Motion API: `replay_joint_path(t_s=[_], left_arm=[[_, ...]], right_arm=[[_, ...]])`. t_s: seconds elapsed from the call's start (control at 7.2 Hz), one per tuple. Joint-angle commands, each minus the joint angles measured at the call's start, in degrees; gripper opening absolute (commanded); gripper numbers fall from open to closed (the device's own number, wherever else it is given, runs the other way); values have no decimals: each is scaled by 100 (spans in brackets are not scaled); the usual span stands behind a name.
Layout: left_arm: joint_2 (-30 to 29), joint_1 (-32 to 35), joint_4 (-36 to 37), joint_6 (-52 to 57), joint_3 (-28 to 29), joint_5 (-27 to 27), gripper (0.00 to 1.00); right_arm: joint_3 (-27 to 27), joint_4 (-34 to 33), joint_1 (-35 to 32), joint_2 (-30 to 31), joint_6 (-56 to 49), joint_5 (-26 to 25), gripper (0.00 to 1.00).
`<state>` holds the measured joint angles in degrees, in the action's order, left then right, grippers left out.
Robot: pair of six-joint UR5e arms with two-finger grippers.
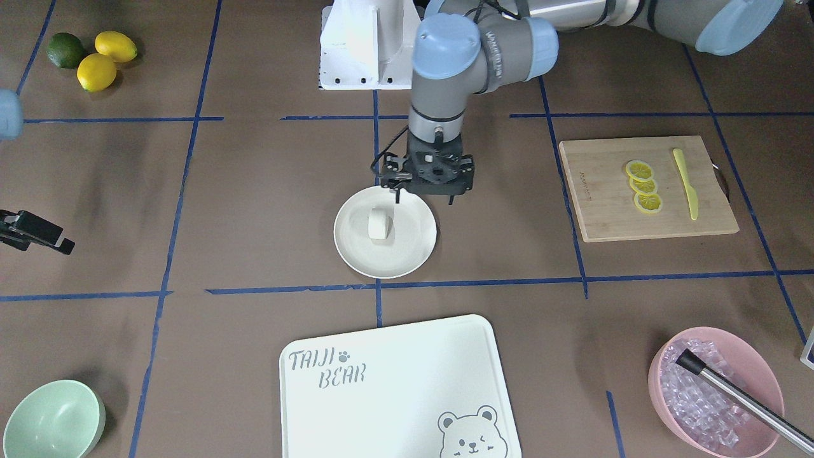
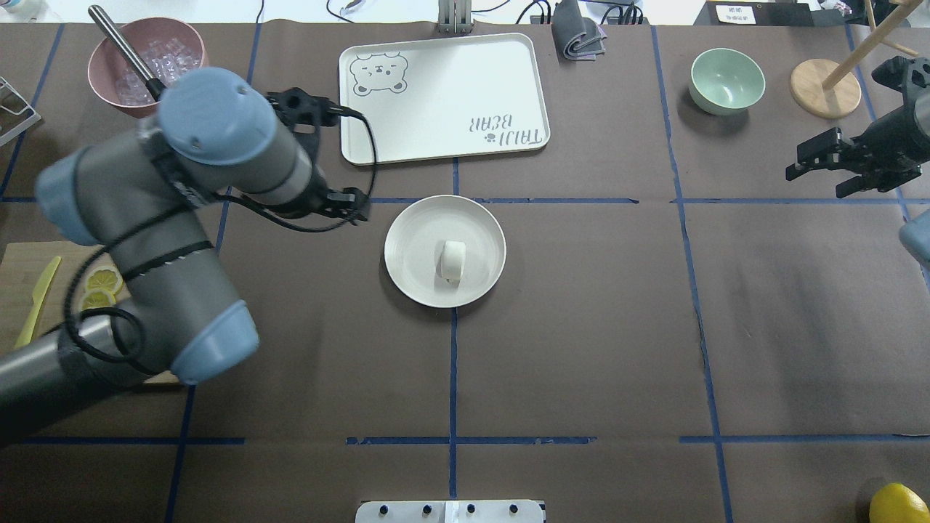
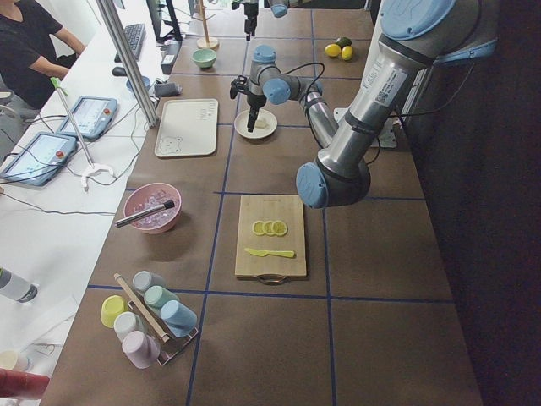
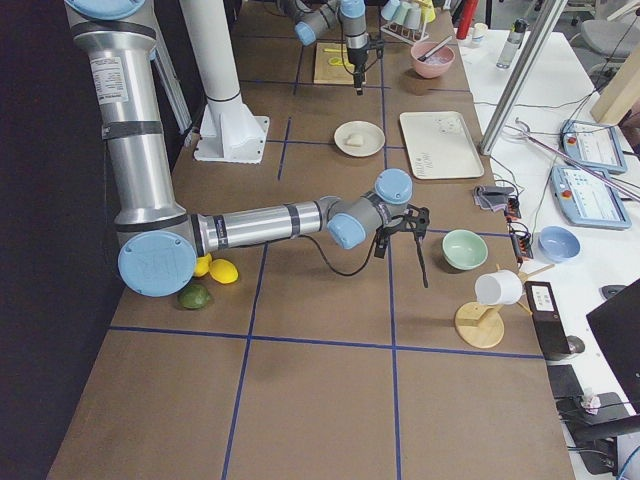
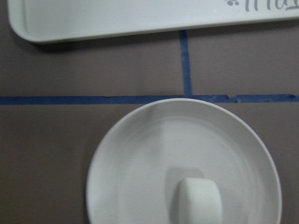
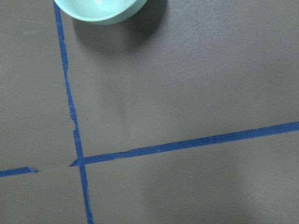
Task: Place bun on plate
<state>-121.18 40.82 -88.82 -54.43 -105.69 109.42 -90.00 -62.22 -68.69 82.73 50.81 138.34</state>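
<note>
The white bun [image 1: 378, 224] rests a little off-centre on the round cream plate [image 1: 410, 259], with nothing touching it. From overhead, the bun [image 2: 453, 260] and the plate [image 2: 411, 274] lie mid-table. My left gripper [image 1: 425, 197] hangs by the plate's rim on the cutting board's side, raised above the bun, its two fingertips apart and empty. Its wrist view looks straight down on the plate [image 5: 122, 158] and the bun [image 5: 196, 203]. My right gripper [image 2: 821, 174] hovers far off near the table's right side; its fingers are wide open and empty.
A bear-printed white board [image 1: 394, 388] lies beyond the plate. A wooden cutting board [image 1: 645, 191] carries lemon slices and a yellow knife. A pink bowl [image 1: 715, 391] holds ice, and there is a pale green bowl [image 2: 726, 80], whole lemons and a lime [image 1: 92, 57].
</note>
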Motion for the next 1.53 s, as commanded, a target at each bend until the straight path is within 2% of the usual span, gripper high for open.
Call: replay_joint_path(t_s=[0.0,0.28,0.42,0.69,0.83,1.11,1.39], left_arm=[[1213,1160,-361,1489,-259,1024,100],[2094,2188,-505,2913,-171,1605,100],[2429,2785,-496,3904,55,1835,100],[2520,4077,-443,5723,1255,2685,100],[2459,4501,-434,6142,1671,2707,100],[2458,4531,-399,6138,1885,2698,100],[2423,4531,152,6102,1833,2672,100]], right_arm=[[43,-9,-292,260,-728,0,100],[79,-53,-530,567,-1535,-52,100],[79,-323,-731,612,-2035,-87,100],[35,-1130,-1363,604,-3352,-88,100],[44,-1404,-1549,621,-3863,-105,100],[-9,-2027,-1691,604,-4813,-587,100],[-201,-2948,-1857,569,-5491,-606,100]])
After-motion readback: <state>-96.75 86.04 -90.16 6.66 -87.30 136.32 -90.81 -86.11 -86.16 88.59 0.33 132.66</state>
